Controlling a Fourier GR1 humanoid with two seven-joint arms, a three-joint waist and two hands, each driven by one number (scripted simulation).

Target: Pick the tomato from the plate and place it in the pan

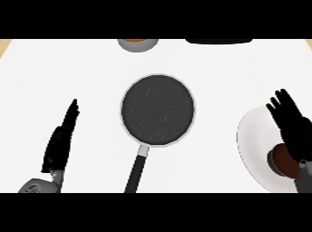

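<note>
Tomato (283,161) sits on the white plate (252,149) at the worktop's (65,72) right edge, near the front. It shows dark red-brown and is partly hidden by the right robot hand (294,127).

That robot hand is over the plate, fingers straight and spread, pointing toward the back edge; nothing in it yet. Whether it touches the tomato, can't tell.

Handling, my guess: light, round, smooth skin, so it'll roll or slip; soft enough to bruise. Best taken across its widest part, thumb one side, fingers opposite, w/ the curl closing under the middle.

Pan (158,111) lies mid-worktop, well apart from the plate, dark inside w/ nothing in it, handle (136,174) running to the front edge.

Left robot hand (61,140) rests near the front left, fingers straight, holding nothing. Bowl (138,44) at the back edge.
</note>
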